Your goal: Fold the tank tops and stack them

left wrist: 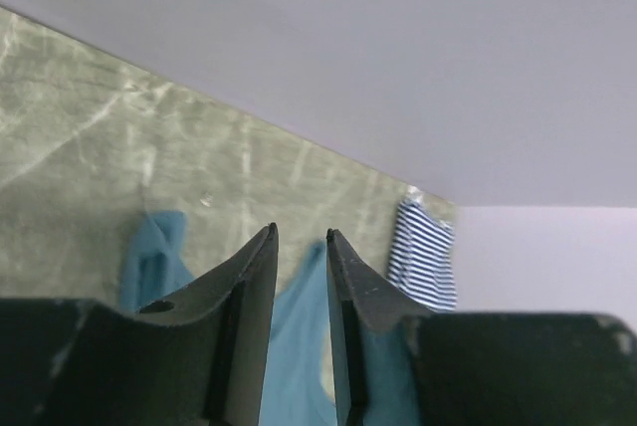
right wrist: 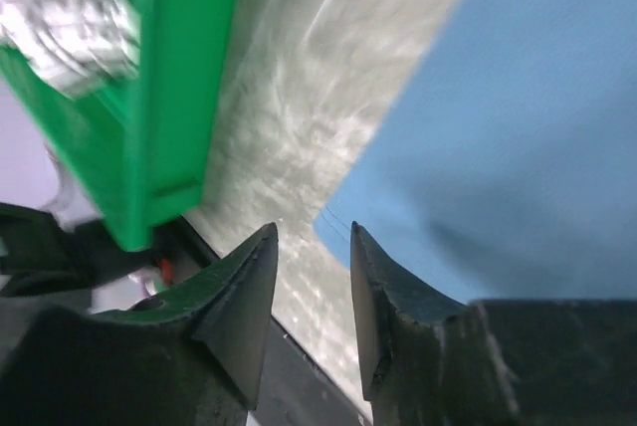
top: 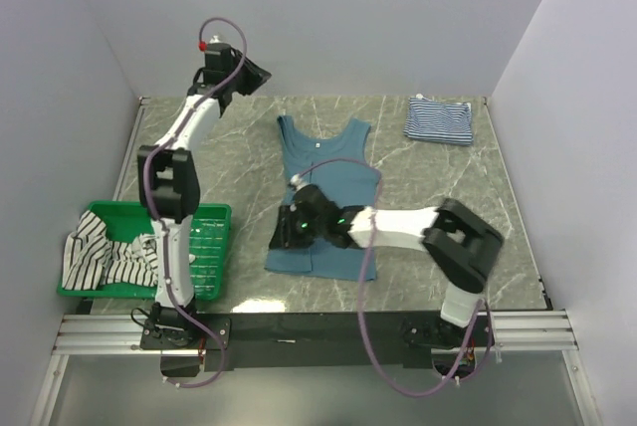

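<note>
The plain teal-blue tank top [top: 328,172] lies flat mid-table, straps toward the back. My right gripper [top: 284,237] is open, low over its near left hem corner. In the right wrist view [right wrist: 313,237] that corner of the teal top [right wrist: 518,117] lies just beyond the gap between the fingertips. The fine navy-and-white striped tank top [top: 439,119] lies folded at the back right. The black-and-white striped tank top [top: 105,257] is bunched in the basket. My left gripper [top: 261,76] is raised at the back left, open and empty. Its wrist view [left wrist: 301,237] looks down on the teal top [left wrist: 299,346] and the striped one [left wrist: 423,257].
A green plastic basket [top: 204,222] stands at the near left beside the left arm's base; it also shows in the right wrist view [right wrist: 159,78]. Walls close the table at the back and both sides. The table's near edge runs just below the teal top's hem.
</note>
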Robot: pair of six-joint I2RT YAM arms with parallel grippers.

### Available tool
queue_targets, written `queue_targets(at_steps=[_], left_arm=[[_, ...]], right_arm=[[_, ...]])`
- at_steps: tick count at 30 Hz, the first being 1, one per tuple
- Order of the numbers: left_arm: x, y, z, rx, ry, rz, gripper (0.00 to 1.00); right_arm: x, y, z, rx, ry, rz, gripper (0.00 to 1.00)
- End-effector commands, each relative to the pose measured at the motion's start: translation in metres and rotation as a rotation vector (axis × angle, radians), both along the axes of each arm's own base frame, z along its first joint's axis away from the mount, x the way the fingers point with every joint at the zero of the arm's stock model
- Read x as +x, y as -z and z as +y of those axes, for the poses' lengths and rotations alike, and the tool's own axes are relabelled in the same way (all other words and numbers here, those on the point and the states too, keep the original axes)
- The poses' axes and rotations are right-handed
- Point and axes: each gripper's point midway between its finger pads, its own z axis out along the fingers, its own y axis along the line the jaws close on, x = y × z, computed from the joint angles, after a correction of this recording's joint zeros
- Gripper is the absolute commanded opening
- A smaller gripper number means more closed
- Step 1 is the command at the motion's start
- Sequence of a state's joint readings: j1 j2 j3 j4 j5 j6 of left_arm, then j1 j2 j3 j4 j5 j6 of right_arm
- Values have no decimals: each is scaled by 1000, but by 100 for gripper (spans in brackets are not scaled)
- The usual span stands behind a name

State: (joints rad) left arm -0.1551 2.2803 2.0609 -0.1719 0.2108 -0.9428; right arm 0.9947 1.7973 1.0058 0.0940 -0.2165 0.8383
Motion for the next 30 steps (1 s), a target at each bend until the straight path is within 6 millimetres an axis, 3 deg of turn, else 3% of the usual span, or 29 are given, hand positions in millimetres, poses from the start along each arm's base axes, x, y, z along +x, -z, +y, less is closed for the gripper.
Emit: queue_targets(at_steps=[1,3,4,5,6,7,8,9,10,11,12,13,14,18,20,25,26,30], left_arm=[[-42,-84,-5,2,11,-101,32],[-63,-67,-13,32,8,-32,32],[-74,-76,-12,48,-16,-37,31],[-87,-72,-28,60,10,-26,31],[-103,-50,-34,76,21,25,30],[-115,-42,-42,80,34,43,29],[-139,-53,-66,78,86,21,29],[-158,-30,-76,102,113,65,29],[-175,-37,-87,110,138,51,29],[-199,-31,-115,131,210,52,29],[-218,-12,-124,157,246,95,29],[-234,-12,-134,165,279,90,29],[-260,-5,-159,183,353,94,29],[-327,42,-194,249,479,169,31],[-352,53,-211,234,535,180,32],[-392,85,-237,262,632,227,35],[-406,88,-245,278,670,229,36],[-428,96,-263,306,722,223,41]], right_arm=[[38,-76,-51,84,151,-150,44],[56,-89,-84,80,251,-179,45],[69,-92,-120,55,340,-175,47],[80,-93,-141,32,400,-185,48],[89,-91,-159,7,445,-189,48],[111,-94,-193,-12,540,-195,49],[115,-88,-210,-48,566,-181,49],[120,-87,-220,-45,576,-168,49],[137,-81,-250,-72,654,-152,49],[143,-78,-261,-92,672,-150,49],[150,-70,-271,-103,686,-125,49],[156,-66,-280,-110,703,-120,49],[165,-61,-297,-120,735,-115,49],[184,-36,-301,-136,685,-70,49],[191,-34,-298,-134,657,-77,50],[213,-20,-299,-168,659,-68,54],[217,-17,-299,-177,660,-65,54],[233,-5,-298,-186,673,-48,54]])
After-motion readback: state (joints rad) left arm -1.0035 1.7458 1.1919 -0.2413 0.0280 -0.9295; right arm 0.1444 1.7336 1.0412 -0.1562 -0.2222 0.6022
